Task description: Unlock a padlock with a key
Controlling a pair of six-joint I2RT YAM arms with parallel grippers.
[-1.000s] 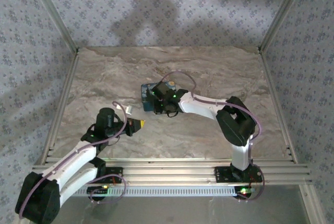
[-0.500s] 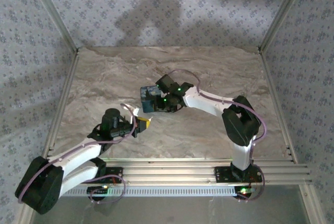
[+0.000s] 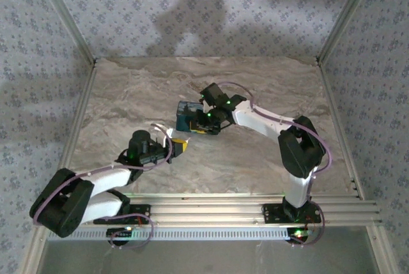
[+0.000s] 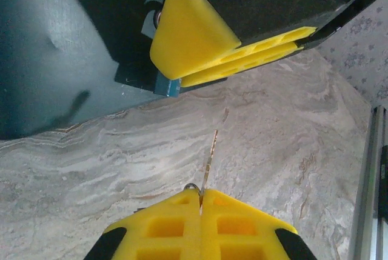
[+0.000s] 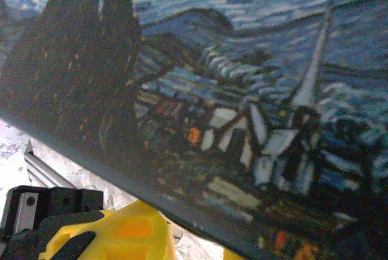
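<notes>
No lettering, number, brand or sign can be read anywhere. The printed face of the box (image 5: 242, 90) carries a painted night scene in swirling blues, a village with a church spire, and no legible words show in it. The key (image 4: 210, 160) shows edge-on, too thin for any stamp on it to be made out.
</notes>
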